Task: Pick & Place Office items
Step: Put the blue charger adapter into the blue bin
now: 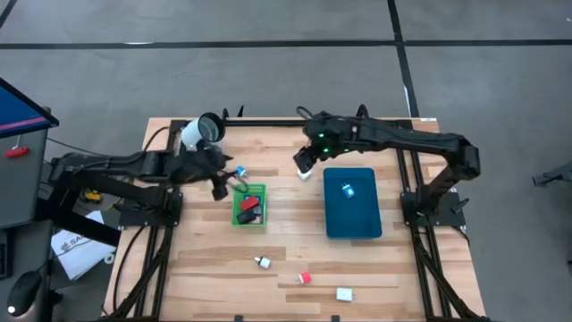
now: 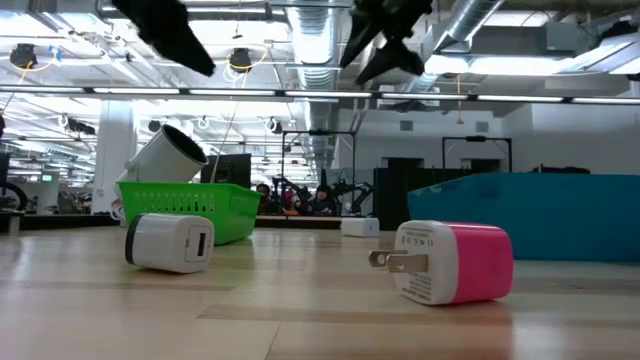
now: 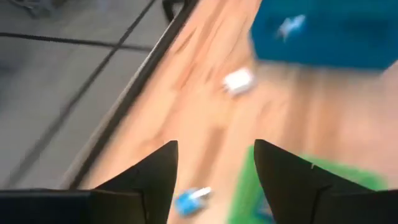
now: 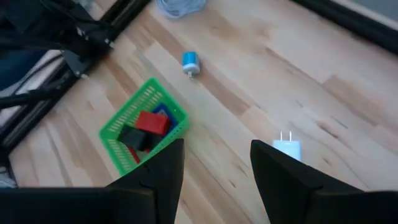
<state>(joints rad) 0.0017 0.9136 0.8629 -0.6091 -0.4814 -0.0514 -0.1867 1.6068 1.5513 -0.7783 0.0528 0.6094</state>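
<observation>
Wood-plank bench (image 1: 214, 268) with a green mesh basket (image 1: 249, 207) holding blocky red and black chargers (image 1: 251, 205), loose boxy plugs (image 1: 304, 278) down around 6 o'clock, left gripper (image 1: 221, 189) just beside the basket and right gripper (image 1: 304, 164) over a white plug (image 1: 306, 174), both jaws parted, gripping nothing.

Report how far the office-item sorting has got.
Done: red and black items lie in the green tray; one small item sits in the blue tray.
In hand: nothing; left gripper and right gripper hang open and empty.
Left: blue plug, white plug, and three items near the front edge, including the pink charger.
</observation>
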